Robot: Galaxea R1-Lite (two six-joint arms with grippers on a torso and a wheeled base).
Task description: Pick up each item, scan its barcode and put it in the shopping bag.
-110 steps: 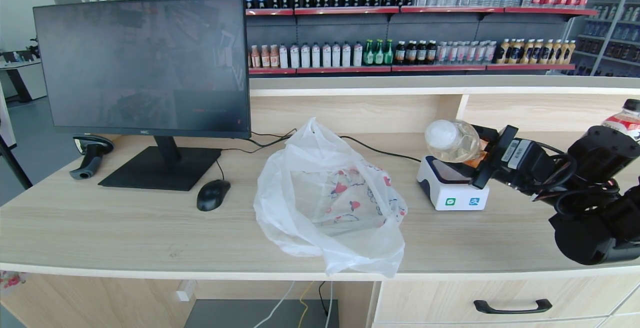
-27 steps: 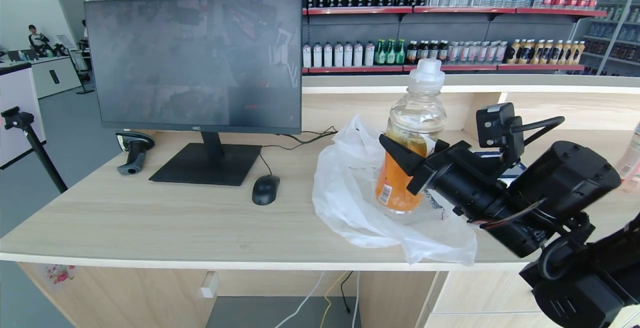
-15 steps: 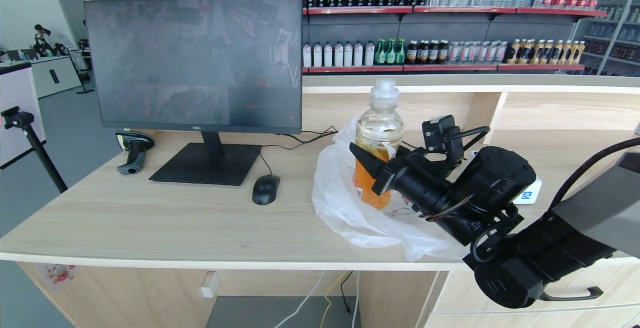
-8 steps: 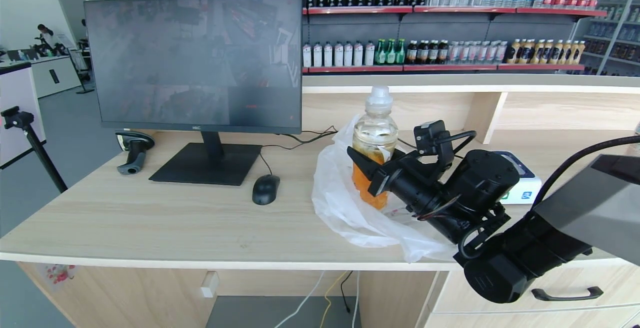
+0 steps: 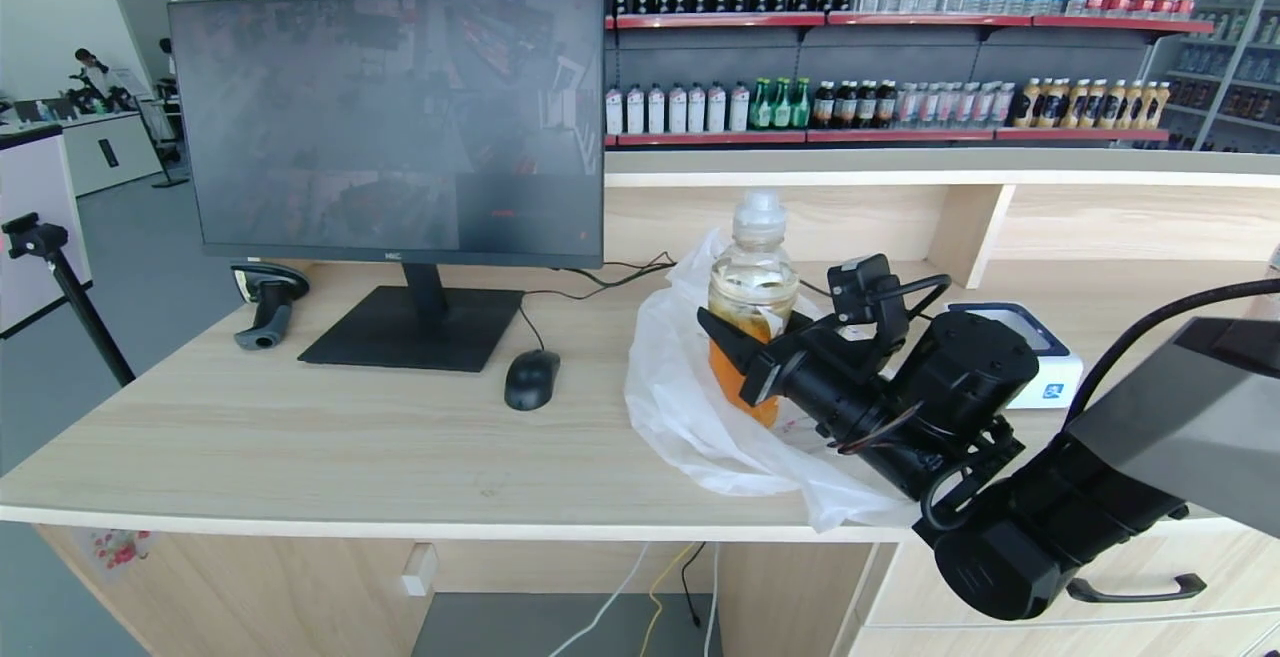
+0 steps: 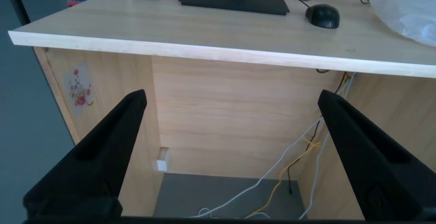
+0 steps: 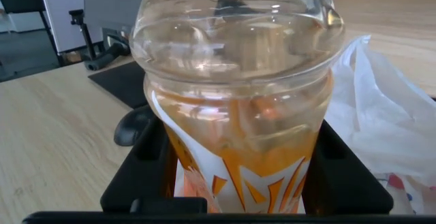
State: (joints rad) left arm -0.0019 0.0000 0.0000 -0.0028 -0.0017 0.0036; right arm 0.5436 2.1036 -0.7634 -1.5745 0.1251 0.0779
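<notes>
R gripper (image 5: 730, 357) clamped on orange-drink bottle (image 5: 752, 282) (upright), at shopping bag (image 5: 680, 417) opening, L gripper (image 6: 231, 98) spread wide

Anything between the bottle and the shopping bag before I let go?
Nothing visible. The right gripper holds the bottle upright at the open mouth of the bag, with only bag plastic around its lower part. The bag's bottom is hidden.

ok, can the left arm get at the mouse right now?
Probably not directly: the left gripper sits open in front of the counter edge, while the mouse lies on top. It'd need to move in over the counter first.
</notes>
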